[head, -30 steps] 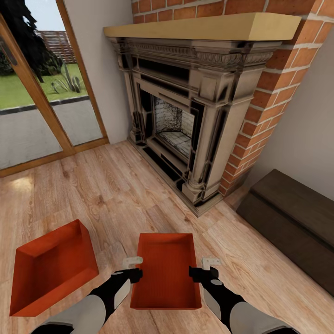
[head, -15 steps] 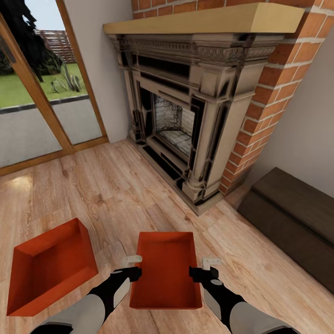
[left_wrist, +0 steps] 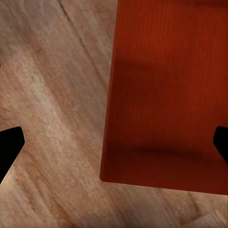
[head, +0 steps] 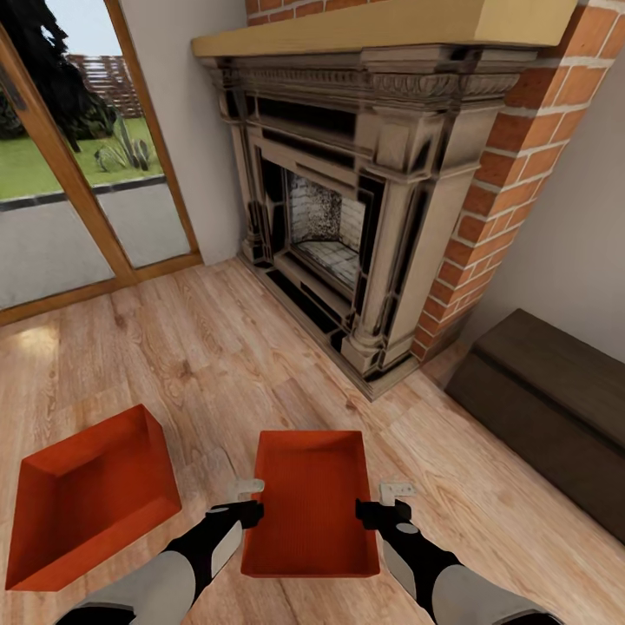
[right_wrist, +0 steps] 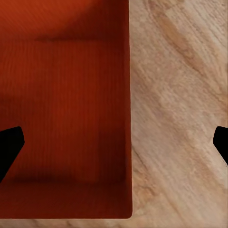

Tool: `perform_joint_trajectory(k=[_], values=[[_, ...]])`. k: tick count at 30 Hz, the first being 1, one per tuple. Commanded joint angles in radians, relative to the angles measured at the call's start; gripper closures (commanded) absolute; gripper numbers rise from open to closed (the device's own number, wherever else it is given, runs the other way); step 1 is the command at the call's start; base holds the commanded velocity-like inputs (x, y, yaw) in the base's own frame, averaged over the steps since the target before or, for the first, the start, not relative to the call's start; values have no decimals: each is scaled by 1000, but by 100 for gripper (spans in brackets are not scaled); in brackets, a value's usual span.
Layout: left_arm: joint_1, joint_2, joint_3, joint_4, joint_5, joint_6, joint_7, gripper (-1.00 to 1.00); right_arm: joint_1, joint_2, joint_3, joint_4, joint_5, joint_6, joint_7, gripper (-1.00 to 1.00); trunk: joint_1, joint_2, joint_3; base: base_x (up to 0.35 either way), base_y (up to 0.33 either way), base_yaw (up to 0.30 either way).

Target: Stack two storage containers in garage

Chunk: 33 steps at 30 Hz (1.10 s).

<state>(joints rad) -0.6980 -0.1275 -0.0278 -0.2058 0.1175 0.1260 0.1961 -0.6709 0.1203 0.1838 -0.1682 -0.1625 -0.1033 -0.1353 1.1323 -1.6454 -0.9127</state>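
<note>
Stood with left tool point(head: 247, 499) and right tool point(head: 384, 503) both spread wide astride the long walls of one lidless orange-red rectangular bin point(head: 311, 503) on the light wood plank floor point(head: 174, 365), twin bin point(head: 87, 508) lying apart leftward; risked a tilt or slip if clamped unevenly.

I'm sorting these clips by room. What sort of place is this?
Most likely a living room: a brick-and-stone fireplace with a pale mantel, wood-framed glass doors onto a garden, and light wood plank flooring.
</note>
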Motion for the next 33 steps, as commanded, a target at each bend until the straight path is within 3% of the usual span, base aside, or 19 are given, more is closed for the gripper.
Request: perform_joint_trajectory(k=[1, 6, 10, 33], values=[[0, 0, -4, -1, 10, 5, 4, -100, -1, -1, 9, 1, -8, -3, -4, -100, 4, -8, -4, 0, 0, 0], [0, 0, -4, 5, 3, 6, 5, -100, -1, -4, 10, 1, 54, -1, -4, -100, 23, -43, -20, 0, 0, 0], [0, 0, -4, 8, -33, 5, 5, -100, 0, -5, 8, 1, 89, -2, -6, -100, 38, -71, -32, 0, 0, 0], [0, 13, -1, -9, -38, -2, 9, -100, -1, 1, -1, 1, 85, -16, -7, -100, 127, -232, -104, 0, 0, 0]])
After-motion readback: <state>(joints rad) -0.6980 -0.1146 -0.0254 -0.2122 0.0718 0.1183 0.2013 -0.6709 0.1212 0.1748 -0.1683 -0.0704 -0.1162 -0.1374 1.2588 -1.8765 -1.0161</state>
